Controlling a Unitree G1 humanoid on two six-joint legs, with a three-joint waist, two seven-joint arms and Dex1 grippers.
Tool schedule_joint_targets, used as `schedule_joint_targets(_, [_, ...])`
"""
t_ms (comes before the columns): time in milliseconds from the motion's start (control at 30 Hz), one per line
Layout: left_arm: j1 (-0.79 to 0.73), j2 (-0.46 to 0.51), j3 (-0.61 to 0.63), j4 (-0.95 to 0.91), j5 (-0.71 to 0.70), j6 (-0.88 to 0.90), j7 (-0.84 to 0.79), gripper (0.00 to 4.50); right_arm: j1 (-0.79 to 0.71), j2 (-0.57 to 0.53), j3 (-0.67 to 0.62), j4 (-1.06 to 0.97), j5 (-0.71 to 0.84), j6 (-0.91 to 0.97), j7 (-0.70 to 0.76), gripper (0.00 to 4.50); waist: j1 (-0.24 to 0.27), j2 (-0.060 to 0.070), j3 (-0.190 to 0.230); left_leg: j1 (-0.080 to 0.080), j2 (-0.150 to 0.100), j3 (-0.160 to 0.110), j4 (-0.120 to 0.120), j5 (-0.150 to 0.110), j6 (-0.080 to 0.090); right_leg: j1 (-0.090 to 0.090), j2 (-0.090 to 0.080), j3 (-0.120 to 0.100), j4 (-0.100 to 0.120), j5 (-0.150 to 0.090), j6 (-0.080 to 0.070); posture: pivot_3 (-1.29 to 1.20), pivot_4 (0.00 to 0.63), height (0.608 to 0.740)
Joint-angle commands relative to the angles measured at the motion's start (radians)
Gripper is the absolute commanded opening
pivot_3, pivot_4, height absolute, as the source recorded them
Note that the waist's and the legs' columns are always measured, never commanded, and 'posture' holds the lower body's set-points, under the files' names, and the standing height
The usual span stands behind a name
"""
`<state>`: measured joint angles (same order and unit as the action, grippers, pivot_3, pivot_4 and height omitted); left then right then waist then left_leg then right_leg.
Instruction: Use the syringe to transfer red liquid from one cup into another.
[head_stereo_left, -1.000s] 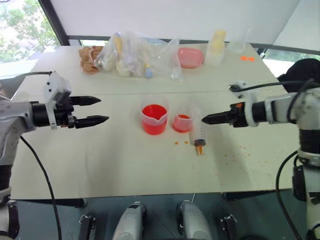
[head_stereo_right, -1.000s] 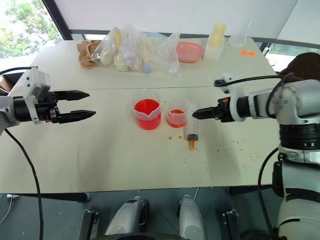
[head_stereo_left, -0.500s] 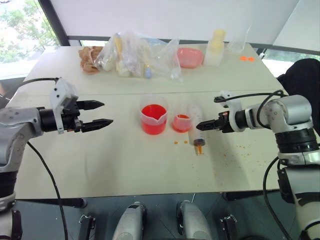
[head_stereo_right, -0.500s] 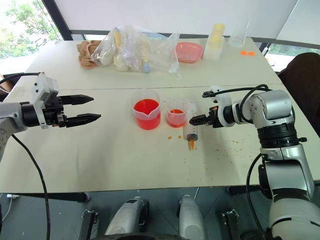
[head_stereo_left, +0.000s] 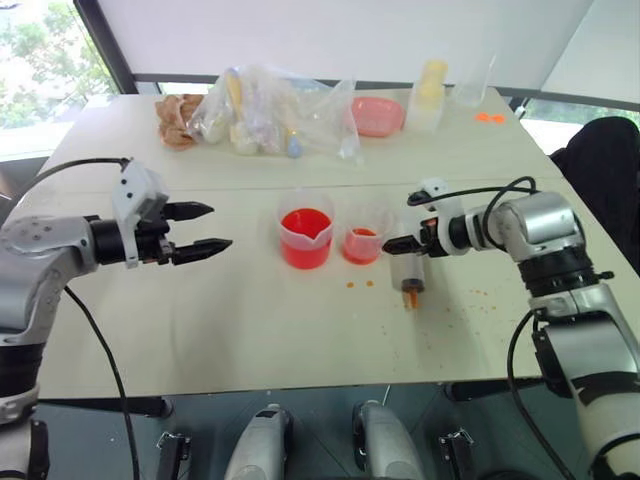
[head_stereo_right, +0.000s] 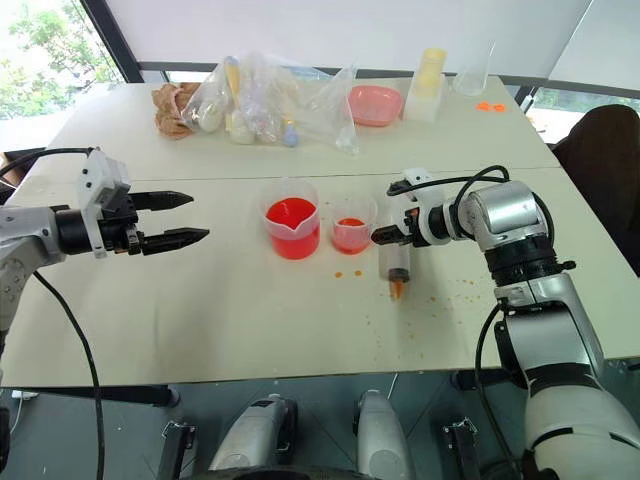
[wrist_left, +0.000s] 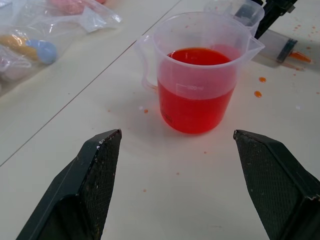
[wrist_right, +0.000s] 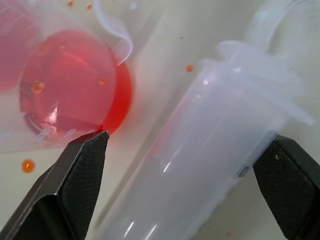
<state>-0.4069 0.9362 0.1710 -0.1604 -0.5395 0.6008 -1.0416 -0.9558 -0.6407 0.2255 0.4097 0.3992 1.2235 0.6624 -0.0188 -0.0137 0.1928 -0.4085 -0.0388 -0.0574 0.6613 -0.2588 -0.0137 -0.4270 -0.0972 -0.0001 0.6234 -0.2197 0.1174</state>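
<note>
White tabletop (head_stereo_left: 200, 330) under windows: since a second ago the right gripper (head_stereo_left: 392, 246) has swung in and down, its open fingers now straddling the syringe (head_stereo_left: 407, 272) lying mid-table beside the smaller cup (head_stereo_left: 362, 244), so pickup looks imminent. Left gripper (head_stereo_left: 208, 228) hovers open, facing the measuring cup (head_stereo_left: 306, 233). Bagged clutter (head_stereo_left: 270, 112) sits along the far edge; nothing blocks.
</note>
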Motion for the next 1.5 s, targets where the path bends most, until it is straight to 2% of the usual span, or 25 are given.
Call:
schedule_joint_targets(33, [-0.021,0.0,0.003,-0.025,0.005,-0.015,0.005,3.76,-0.025,0.008,0.03,0.078,-0.063,-0.033,0.016,4.45,0.0,0.0,0.0,0.0,0.0,0.0,0.001,0.0,0.0,0.0,0.0,0.0,0.001,0.0,0.0,0.0,0.15,0.74])
schedule_joint_targets(100, [-0.02,0.0,0.004,-0.026,0.011,-0.018,0.007,3.76,-0.031,0.01,0.04,0.097,-0.08,-0.026,0.026,4.45,0.0,0.0,0.0,0.001,0.0,0.0,0.001,0.0,0.0,0.0,0.0,0.0,0.003,0.0,0.0,0.0,0.15,0.74])
schedule_joint_targets(200, [-0.019,0.0,0.007,-0.027,0.015,-0.019,0.011,3.76,-0.029,0.006,0.046,0.093,-0.095,-0.008,0.038,3.67,0.002,-0.001,0.0,0.001,0.0,0.0,0.002,0.0,-0.001,0.0,0.0,0.0,0.004,0.0,0.0,0.0,0.15,0.74])
schedule_joint_targets(300, [-0.013,-0.002,0.007,-0.023,0.024,-0.031,0.013,3.76,0.001,0.005,0.056,0.045,-0.098,0.03,0.052,2.12,0.002,-0.001,0.0,0.001,0.0,0.0,0.002,0.0,-0.001,0.0,0.0,0.0,0.005,0.0,0.0,0.0,0.15,0.74])
schedule_joint_targets(333, [-0.012,-0.004,0.005,-0.022,0.028,-0.034,0.014,3.76,0.011,0.008,0.054,0.035,-0.096,0.045,0.053,1.71,0.002,-0.001,0.0,0.001,0.0,-0.001,0.002,0.0,-0.001,0.0,0.0,0.0,0.005,0.0,0.0,0.0,0.15,0.74])
schedule_joint_targets(367, [-0.014,-0.007,0.002,-0.02,0.032,-0.038,0.015,3.76,0.018,0.012,0.05,0.031,-0.095,0.058,0.053,1.52,0.002,-0.001,0.0,0.001,0.0,-0.001,0.002,0.0,-0.001,0.0,0.0,0.0,0.005,0.0,0.0,0.0,0.15,0.74])
schedule_joint_targets(567, [-0.034,-0.011,0.002,0.003,0.044,-0.052,0.01,3.76,0.013,-0.003,-0.057,0.039,-0.087,0.136,0.02,1.52,0.006,-0.001,-0.001,0.001,0.0,-0.001,0.002,0.0,-0.001,0.0,0.0,0.0,0.005,0.0,0.0,0.0,0.15,0.74])
schedule_joint_targets(733, [-0.076,-0.013,0.019,0.047,0.02,-0.043,-0.008,3.76,-0.153,-0.074,-0.192,0.05,-0.064,0.157,0.021,1.52,0.006,0.003,0.002,0.0,-0.001,0.0,0.002,0.0,-0.001,-0.001,0.0,0.0,0.005,0.0,0.0,0.0,0.15,0.74])
schedule_joint_targets(867, [-0.142,-0.025,0.018,0.106,0.005,-0.041,-0.022,3.76,-0.292,-0.106,-0.251,0.005,-0.04,0.059,0.054,1.52,-0.003,0.004,0.003,-0.001,-0.001,0.0,0.001,0.0,-0.001,-0.004,0.0,0.001,0.006,0.0,0.0,0.0,0.15,0.74])
schedule_joint_targets(900, [-0.17,-0.036,0.019,0.135,0.001,-0.042,-0.021,3.76,-0.287,-0.091,-0.284,-0.06,-0.038,-0.064,0.051,1.52,-0.004,0.003,0.003,0.0,0.0,0.0,0.0,0.0,-0.001,-0.004,0.001,0.001,0.006,0.0,0.0,0.0,0.15,0.74])
schedule_joint_targets(967, [-0.243,-0.068,0.024,0.228,-0.006,-0.041,-0.02,3.76,-0.253,0.007,-0.359,-0.206,-0.051,-0.33,-0.038,1.52,-0.006,0.003,0.002,0.0,0.001,0.001,0.0,0.0,-0.001,-0.003,0.004,-0.001,0.005,-0.001,0.0,0.0,0.15,0.74])
schedule_joint_targets(1033, [-0.305,-0.092,0.016,0.312,0.0,-0.052,-0.027,3.76,-0.228,0.154,-0.416,-0.296,-0.013,-0.413,-0.123,1.52,-0.019,0.003,0.002,0.001,0.002,0.001,0.0,0.0,-0.001,-0.003,0.005,0.0,0.007,-0.001,0.0,0.0,0.15,0.74])
schedule_joint_targets(1100, [-0.339,-0.103,0.016,0.353,-0.003,-0.056,-0.044,3.76,-0.2,0.259,-0.442,-0.345,0.024,-0.498,-0.134,1.52,-0.027,0.003,0.002,0.001,0.002,0.0,0.0,0.001,-0.001,-0.003,0.005,0.0,0.009,0.0,-0.001,0.0,0.15,0.74])
schedule_joint_targets(1200, [-0.405,-0.112,0.021,0.393,-0.021,-0.037,-0.077,3.76,-0.134,0.411,-0.389,-0.418,0.063,-0.618,-0.114,1.52,-0.023,0.003,0.002,0.0,0.002,-0.001,0.0,0.002,-0.002,-0.004,0.004,0.0,0.009,0.0,-0.001,0.0,0.15,0.74])
schedule_joint_targets(1300, [-0.46,-0.098,0.019,0.426,-0.016,-0.037,-0.104,3.76,-0.089,0.531,-0.335,-0.428,0.036,-0.697,-0.176,1.52,-0.023,0.003,0.002,-0.001,0.001,-0.002,0.0,0.002,-0.003,-0.004,0.003,0.001,0.009,0.0,-0.001,0.0,0.15,0.74])
schedule_joint_targets(1500, [-0.543,-0.068,0.033,0.463,-0.03,-0.011,-0.149,3.76,0.02,0.657,-0.264,-0.398,0.02,-0.813,-0.199,1.52,-0.023,0.003,0.002,-0.001,0.0,-0.003,0.0,0.002,-0.004,-0.004,0.002,0.001,0.009,0.0,0.0,0.0,0.15,0.74])
